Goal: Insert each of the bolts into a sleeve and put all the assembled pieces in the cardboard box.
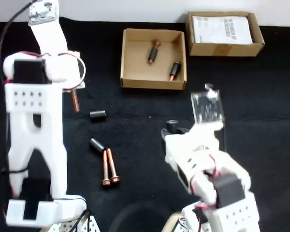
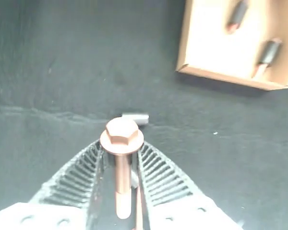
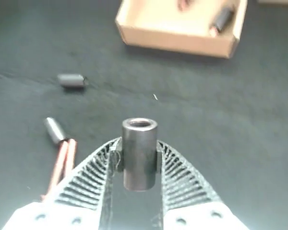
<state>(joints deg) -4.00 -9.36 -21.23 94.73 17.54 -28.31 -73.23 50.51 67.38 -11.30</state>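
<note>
Left fingers clamp the bolt by its shank; right fingers clamp the sleeve between them.

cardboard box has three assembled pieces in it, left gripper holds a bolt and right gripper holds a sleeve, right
Not quite. The cardboard box holds two assembled pieces, not three, as the high view shows. The rest stands: the left gripper is shut on a bolt, and the right gripper is shut on a sleeve.
</note>
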